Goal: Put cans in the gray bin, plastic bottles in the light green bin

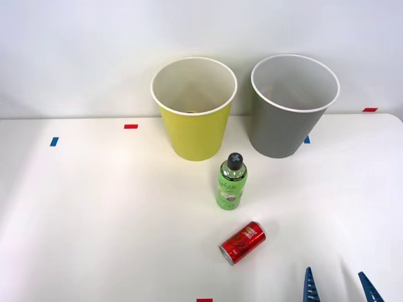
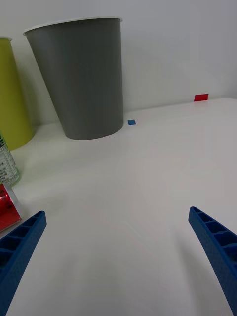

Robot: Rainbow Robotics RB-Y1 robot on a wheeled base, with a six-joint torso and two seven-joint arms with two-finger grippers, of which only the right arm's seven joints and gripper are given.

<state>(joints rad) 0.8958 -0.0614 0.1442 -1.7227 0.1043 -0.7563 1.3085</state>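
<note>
Nearest us, our right hand (image 1: 337,287) hovers over the white bench (image 1: 94,220) with fingers spread wide, holding nothing. The red can (image 1: 242,242) lies on its side just ahead to the hand's left, long axis slanting away. Beyond stands the green bottle (image 1: 231,182), then the light green bin (image 1: 194,107) and gray bin (image 1: 293,104).

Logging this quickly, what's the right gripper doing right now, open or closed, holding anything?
Right gripper: open, holding nothing, near the red can.
</note>
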